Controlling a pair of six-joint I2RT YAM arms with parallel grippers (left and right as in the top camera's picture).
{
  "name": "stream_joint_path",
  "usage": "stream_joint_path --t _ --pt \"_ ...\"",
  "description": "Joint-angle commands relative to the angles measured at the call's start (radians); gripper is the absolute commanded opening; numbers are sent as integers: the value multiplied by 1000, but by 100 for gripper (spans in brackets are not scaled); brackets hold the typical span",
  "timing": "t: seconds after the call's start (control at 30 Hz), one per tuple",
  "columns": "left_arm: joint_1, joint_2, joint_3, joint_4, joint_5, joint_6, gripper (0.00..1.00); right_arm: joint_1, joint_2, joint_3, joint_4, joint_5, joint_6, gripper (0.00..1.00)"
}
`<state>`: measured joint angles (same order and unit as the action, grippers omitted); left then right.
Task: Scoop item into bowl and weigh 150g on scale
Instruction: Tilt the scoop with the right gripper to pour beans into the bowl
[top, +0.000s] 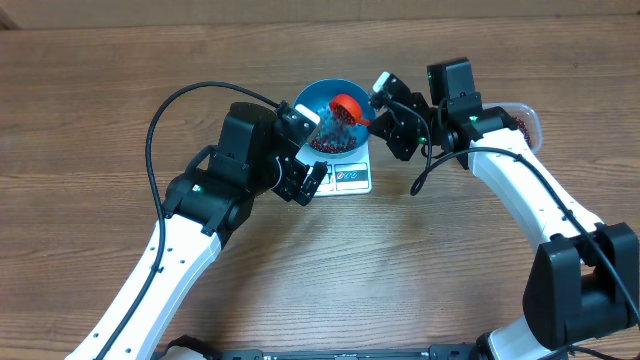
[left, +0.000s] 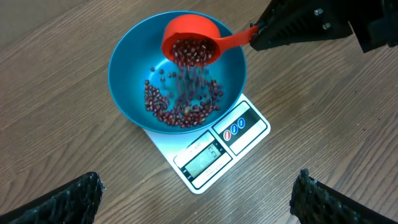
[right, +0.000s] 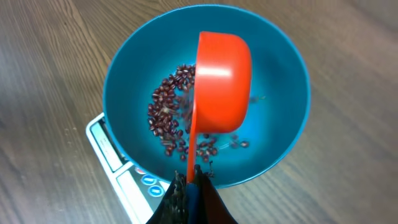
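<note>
Right fingers clamp the red scoop by its handle, tipped above the bowl; left fingers gape wide beside the bowl, seemingly empty.

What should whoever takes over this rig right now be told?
Left gripper: open, empty, near the small flat white kitchen scale.
Right gripper: fingers shut on the red plastic scoop, tipped over the round bright-blue bowl.
The bowl stands on the scale; small dark red beans lie inside, more are falling.
Done: some beans poured.
Left to do: finish the pour, read the display (illegible here), adjust to the target weight.
</note>
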<state>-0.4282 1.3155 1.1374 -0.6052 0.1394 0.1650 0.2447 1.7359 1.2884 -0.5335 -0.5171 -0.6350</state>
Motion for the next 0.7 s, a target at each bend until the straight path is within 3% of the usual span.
stream_joint_path --t 0.0,0.2,0.5,0.67 --pt "2 -21 -1 3 14 19 100 3 -42 34 22 5 -106 4" --pt "2 -21 -1 3 14 19 100 3 -42 34 72 4 -111 4" --pt "2 -21 -1 3 14 19 100 3 -42 34 77 5 -294 4" --pt "2 -21 -1 3 14 19 99 3 -42 34 100 5 -317 4"
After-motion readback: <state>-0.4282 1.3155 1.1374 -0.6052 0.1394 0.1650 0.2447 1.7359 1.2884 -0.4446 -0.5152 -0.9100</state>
